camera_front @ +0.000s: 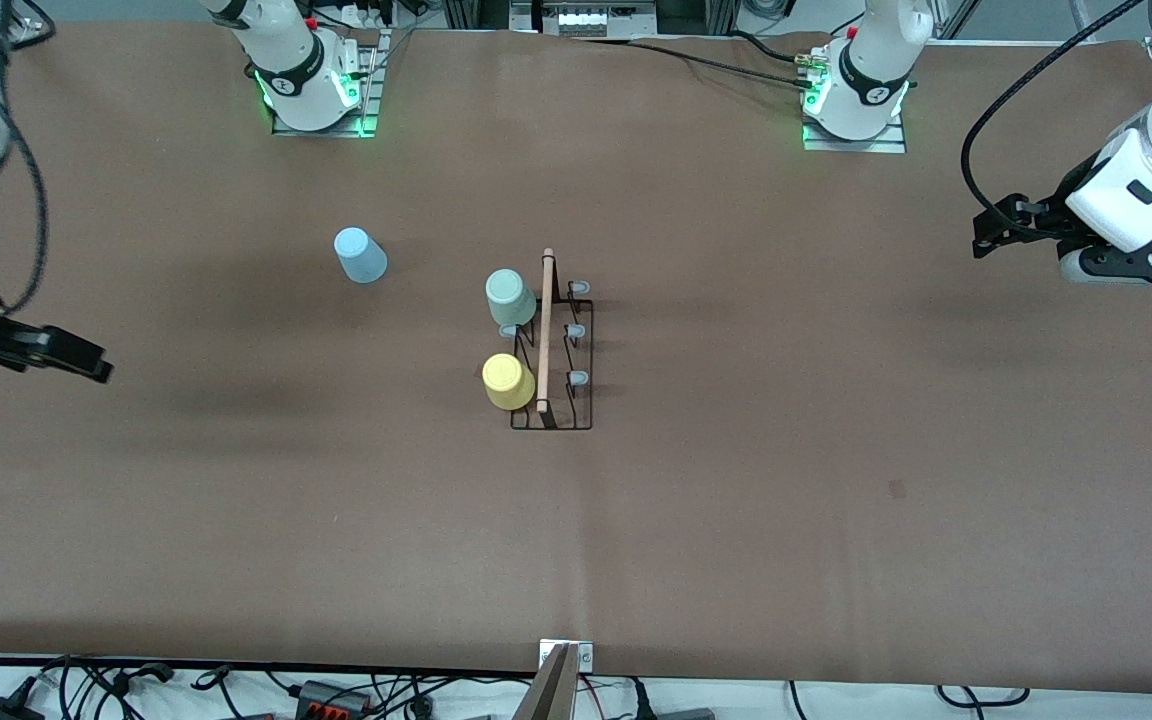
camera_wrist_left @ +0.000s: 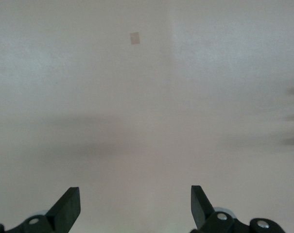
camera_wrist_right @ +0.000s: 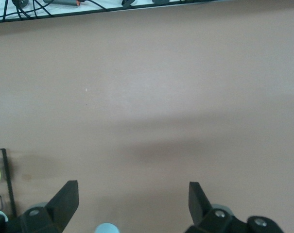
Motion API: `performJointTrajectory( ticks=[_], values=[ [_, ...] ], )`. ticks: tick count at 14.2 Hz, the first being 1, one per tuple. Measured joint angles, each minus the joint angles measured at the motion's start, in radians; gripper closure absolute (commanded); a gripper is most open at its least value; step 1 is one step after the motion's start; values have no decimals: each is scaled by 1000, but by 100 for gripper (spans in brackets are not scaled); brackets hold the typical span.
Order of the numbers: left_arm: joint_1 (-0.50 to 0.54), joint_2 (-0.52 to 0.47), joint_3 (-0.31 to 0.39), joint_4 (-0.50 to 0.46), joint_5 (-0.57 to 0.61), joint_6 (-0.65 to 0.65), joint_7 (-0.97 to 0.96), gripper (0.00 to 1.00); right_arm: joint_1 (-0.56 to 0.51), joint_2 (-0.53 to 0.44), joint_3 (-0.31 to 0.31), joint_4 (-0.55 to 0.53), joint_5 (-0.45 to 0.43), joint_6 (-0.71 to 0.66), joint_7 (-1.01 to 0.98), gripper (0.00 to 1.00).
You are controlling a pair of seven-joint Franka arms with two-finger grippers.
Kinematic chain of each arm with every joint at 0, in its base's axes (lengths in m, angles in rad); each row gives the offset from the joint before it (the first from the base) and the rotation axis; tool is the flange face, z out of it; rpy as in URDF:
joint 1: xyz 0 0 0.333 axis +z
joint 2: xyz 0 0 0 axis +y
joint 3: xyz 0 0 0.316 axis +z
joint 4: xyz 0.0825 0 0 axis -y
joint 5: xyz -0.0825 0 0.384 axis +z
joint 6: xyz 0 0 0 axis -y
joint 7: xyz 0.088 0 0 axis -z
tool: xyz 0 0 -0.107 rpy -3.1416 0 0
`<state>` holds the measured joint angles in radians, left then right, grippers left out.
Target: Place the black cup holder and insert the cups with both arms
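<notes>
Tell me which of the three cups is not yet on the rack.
The light blue cup. It sits alone on the table toward the right arm's end, apart from the black cup holder, whereas the pale green cup and yellow cup sit on its prongs.

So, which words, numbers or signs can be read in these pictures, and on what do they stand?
None can be read.
Right arm's base: a dark round mark, too small to read.
Left arm's base: the same, too small.
Cups, black cup holder, table: no text shows.
</notes>
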<state>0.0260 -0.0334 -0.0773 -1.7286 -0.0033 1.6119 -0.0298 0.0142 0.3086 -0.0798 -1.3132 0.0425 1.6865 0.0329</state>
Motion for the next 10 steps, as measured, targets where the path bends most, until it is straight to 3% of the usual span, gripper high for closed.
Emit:
performJointTrajectory(
  ticks=[6,10],
  values=[
    [0,0,0,0,0,0,0,0,-14,-51,12,-62,-8,-29,-38,0],
    [0,0,0,0,0,0,0,0,-15,-182,12,-275,-18,30,-38,0]
  ],
)
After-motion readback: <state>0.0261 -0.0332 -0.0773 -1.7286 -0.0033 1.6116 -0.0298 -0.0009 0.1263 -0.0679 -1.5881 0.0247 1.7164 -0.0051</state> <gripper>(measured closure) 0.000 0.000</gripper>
